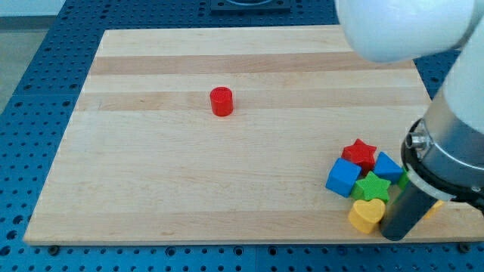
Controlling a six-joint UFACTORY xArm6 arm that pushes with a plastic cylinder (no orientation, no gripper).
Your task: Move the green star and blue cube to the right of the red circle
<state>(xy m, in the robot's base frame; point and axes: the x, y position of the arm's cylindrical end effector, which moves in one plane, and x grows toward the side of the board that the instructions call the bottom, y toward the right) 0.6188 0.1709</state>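
The red circle (221,100) stands alone on the wooden board, left of centre in the upper half. The green star (372,187) sits in a tight cluster at the view's bottom right. A blue cube (343,177) touches the star's left side, and a second blue block (388,167) lies at its upper right. A red star (361,153) is at the cluster's top and a yellow heart (367,214) at its bottom. My tip (393,234) is at the cluster's lower right, just right of the yellow heart.
The wooden board (151,189) lies on a blue perforated table (30,113). The white and grey arm body (454,113) fills the view's right edge and hides part of the cluster; a yellow piece (433,207) peeks out beside the rod.
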